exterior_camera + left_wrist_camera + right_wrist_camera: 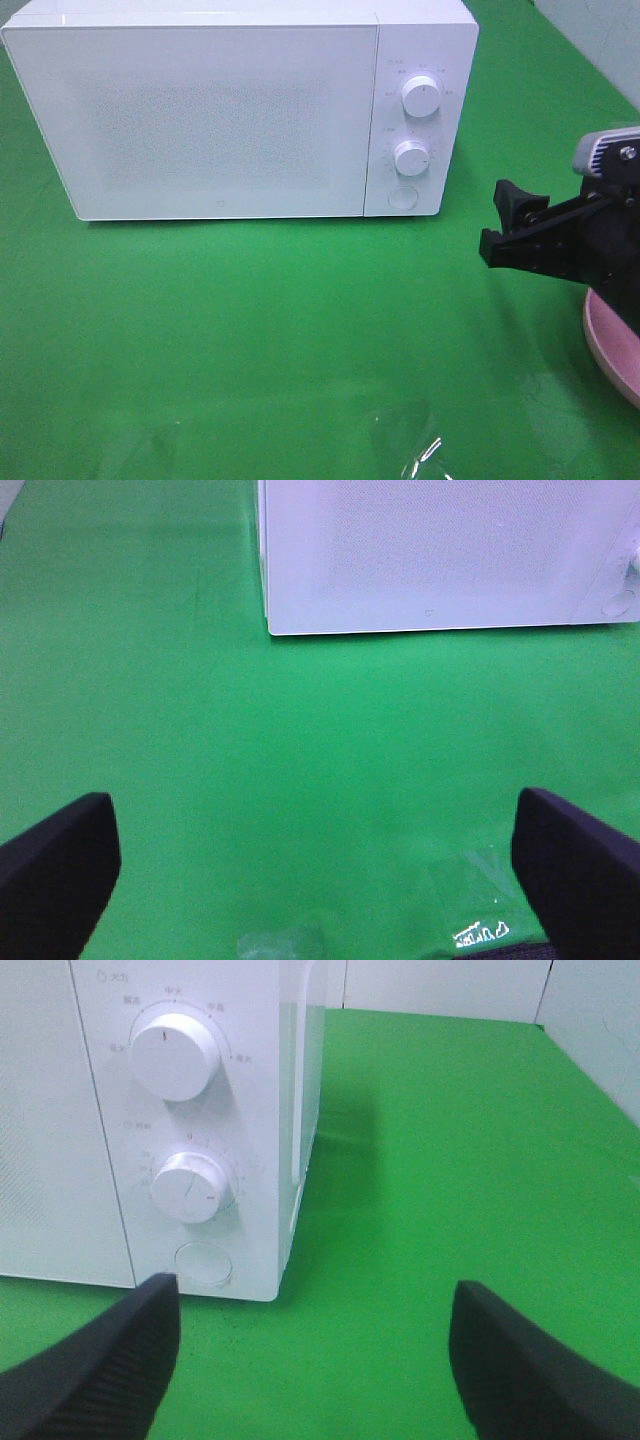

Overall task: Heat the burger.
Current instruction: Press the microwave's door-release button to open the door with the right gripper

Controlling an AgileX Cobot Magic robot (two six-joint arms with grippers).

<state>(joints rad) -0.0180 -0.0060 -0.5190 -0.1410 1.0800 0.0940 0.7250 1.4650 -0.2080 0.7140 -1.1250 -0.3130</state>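
The microwave fills the upper left of the high view with its door shut, so the step in hand is probably opening it. The right gripper hangs at the right edge, jaws spread and holding nothing, and its wrist camera faces the control panel. If the round button under the two knobs releases the door, one jaw tip should press it squarely, clear of the lower knob. The left gripper, jaws wide and empty over the green tabletop, should stay out of the door's swing. The burger shows in no view. Only a sliver of a pink plate appears at lower right, cut off by the frame and covered by the right arm, so its contents cannot be told.
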